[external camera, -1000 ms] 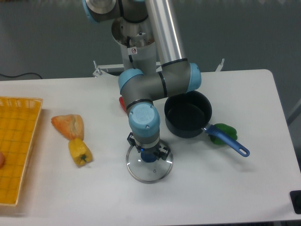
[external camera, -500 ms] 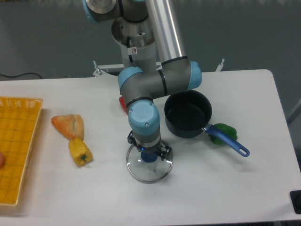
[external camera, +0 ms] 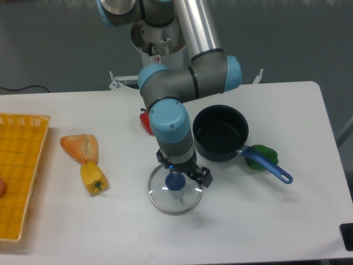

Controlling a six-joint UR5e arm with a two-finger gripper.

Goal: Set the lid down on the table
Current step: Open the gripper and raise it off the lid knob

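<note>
The lid [external camera: 177, 200], a clear glass disc with a metal rim and a small blue knob [external camera: 175, 182], lies flat on the white table [external camera: 287, 221] in front of the arm. My gripper [external camera: 185, 170] hangs well above the knob. Its jaws stand open and hold nothing. The wrist hides the lid's back edge.
A dark pot [external camera: 220, 133] with a blue handle [external camera: 271, 165] stands right of the lid, beside a green pepper [external camera: 263, 150]. A red pepper [external camera: 146, 122] lies behind the arm. A bread roll [external camera: 80, 147] and a yellow pepper [external camera: 94, 179] lie left. A yellow mesh tray [external camera: 19, 171] sits at the far left.
My gripper has let go of the knob and lifted up off the lid, shifting slightly right. The lid stays in place on the table.
</note>
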